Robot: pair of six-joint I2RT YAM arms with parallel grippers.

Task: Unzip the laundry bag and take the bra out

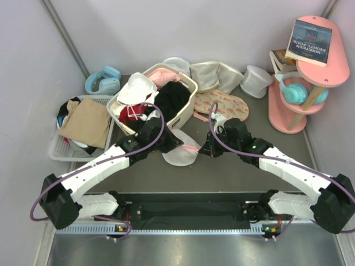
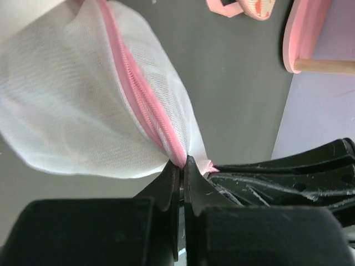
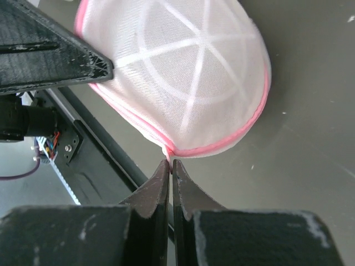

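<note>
laundry bag (image 1: 178,155): on the bench (image 1: 249,178), between both tools, just before the cream basket (image 1: 192,93).
left tool (image 2: 182,164): clenched on the bag's zip end.
right tool (image 3: 170,162): clenched on the bag's pink rim.

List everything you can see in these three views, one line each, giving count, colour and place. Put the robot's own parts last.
laundry bag: one, white mesh with pink rim and zip, middle of the table, between the claws
laundry basket: one, cream, full of clothes, behind the bag
tray: one, white, left side
tan cloth: one, tan, lying in the tray
blue headphones: one pair, back left
shelf: one, pink, back right
teal headphones: one pair, on the shelf
book: one, dark cover, top of the shelf
domed pouch: one, white, left of the shelf
printed cloth: one, pink, right of the basket
left claw: one, black, shut on the bag's zip end
right claw: one, black, shut on the bag's pink rim
</note>
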